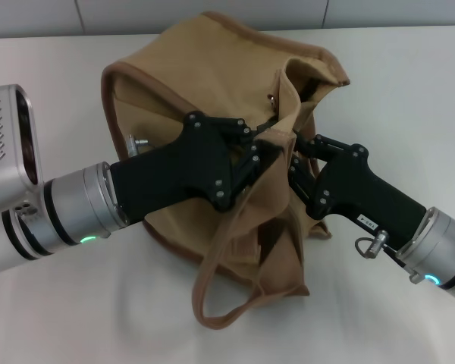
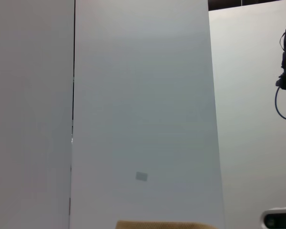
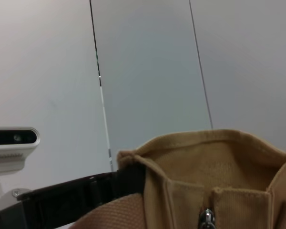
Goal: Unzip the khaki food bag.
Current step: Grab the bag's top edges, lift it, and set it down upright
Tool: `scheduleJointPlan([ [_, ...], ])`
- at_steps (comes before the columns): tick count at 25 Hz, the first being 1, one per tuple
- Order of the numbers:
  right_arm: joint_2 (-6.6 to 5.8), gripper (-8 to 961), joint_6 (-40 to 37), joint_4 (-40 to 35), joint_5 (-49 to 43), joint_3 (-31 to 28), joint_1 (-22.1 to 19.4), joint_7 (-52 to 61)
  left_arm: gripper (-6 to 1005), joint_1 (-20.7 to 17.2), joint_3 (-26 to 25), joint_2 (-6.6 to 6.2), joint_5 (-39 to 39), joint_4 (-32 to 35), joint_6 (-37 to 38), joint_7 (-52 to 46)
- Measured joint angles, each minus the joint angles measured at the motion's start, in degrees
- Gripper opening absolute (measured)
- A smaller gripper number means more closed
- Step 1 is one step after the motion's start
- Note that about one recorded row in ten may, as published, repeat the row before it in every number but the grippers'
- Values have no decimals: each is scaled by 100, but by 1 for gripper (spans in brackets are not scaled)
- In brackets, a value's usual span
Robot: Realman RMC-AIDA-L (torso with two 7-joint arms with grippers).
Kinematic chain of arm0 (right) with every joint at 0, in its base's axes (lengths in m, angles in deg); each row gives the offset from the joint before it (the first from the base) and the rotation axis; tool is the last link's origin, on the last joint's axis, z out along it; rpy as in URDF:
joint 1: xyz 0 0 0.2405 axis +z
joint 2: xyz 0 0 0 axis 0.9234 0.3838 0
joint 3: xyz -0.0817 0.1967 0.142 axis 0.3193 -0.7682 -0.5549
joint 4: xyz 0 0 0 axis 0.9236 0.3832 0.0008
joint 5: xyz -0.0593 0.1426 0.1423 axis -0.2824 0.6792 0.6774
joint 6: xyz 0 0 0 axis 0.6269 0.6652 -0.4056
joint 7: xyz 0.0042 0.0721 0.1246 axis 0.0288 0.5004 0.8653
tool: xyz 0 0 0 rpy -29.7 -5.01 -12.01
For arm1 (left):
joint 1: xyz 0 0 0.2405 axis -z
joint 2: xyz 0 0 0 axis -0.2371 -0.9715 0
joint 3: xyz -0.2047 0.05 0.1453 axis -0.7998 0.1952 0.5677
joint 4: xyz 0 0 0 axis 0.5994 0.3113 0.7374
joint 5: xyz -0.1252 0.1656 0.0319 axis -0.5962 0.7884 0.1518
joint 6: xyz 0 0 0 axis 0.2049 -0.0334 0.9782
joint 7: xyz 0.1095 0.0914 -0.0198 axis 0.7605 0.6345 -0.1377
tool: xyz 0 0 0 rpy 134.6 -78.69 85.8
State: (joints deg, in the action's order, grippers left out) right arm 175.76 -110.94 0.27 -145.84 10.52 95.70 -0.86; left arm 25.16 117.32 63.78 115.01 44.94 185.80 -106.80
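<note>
Grippers meet at the khaki food bag [image 1: 212, 136], slumped on the white table [image 1: 409, 91]: left gripper [image 1: 259, 155] pinches fabric at its mouth; right gripper [image 1: 297, 168] is buried alongside, grip unclear. Hold fabric taut, draw the zipper pull [image 3: 207, 218] along its track.

One khaki food bag [image 1: 212, 98] sits on the one white counter [image 1: 409, 83], and it is the only item lying there. Two black claws are in view, the left claw [image 1: 246, 163] and the right claw [image 1: 297, 168], both pressed into the folds of the bag's fabric at its middle. On the bag itself, one wide fabric handle [image 1: 212, 292] can be counted hanging loose at the front, one silver zipper pull [image 3: 207, 218] shows in the right wrist view, and any further handle is lost among the crumpled cloth.
</note>
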Motion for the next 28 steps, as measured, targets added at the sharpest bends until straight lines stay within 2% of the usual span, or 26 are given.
scheduleJointPlan([
  [10, -10, 223, -139, -600, -832, 2, 221, 1189, 31, -3, 0, -1, 13, -8, 11, -3],
  [18, -11, 216, -347, -718, -903, 150, 270, 1311, 31, -7, -1, -1, 11, -3, 10, 0],
  [28, -20, 77, -532, -771, -909, 305, 276, 1318, 31, -29, -1, -1, 8, -3, 4, 0],
])
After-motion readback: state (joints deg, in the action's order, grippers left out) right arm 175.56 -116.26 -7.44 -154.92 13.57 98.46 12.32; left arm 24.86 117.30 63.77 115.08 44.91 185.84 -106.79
